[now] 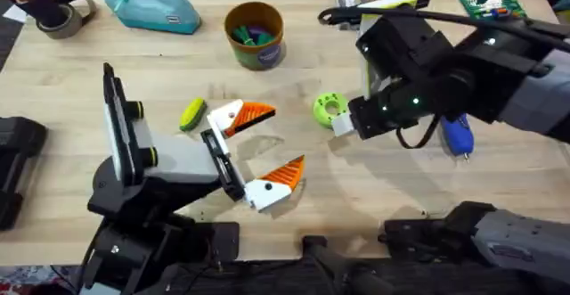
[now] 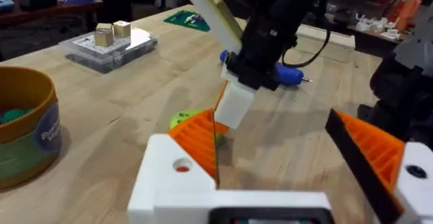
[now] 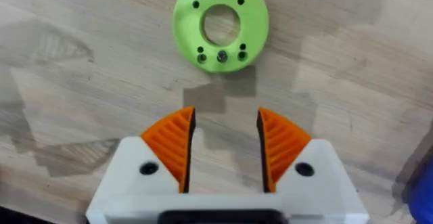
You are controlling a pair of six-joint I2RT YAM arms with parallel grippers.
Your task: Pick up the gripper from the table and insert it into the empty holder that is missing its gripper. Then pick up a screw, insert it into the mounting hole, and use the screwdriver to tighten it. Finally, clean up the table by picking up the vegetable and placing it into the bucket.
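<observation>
The target (image 3: 220, 26), a lime-green holed disc lying flat near the surface's middle, is judged light, rigid and slick, best pinched across its rim by the right tool (image 3: 224, 149), now spread just beside it.

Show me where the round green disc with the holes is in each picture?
Overhead: the green disc lies on the table, right of the middle, just ahead of the right gripper.
Left wrist: a green sliver of it peeks out behind the orange finger pad, below the right arm.
Right wrist: it lies flat just beyond the open orange pads.
Shared landmark: the blue screwdriver.
</observation>
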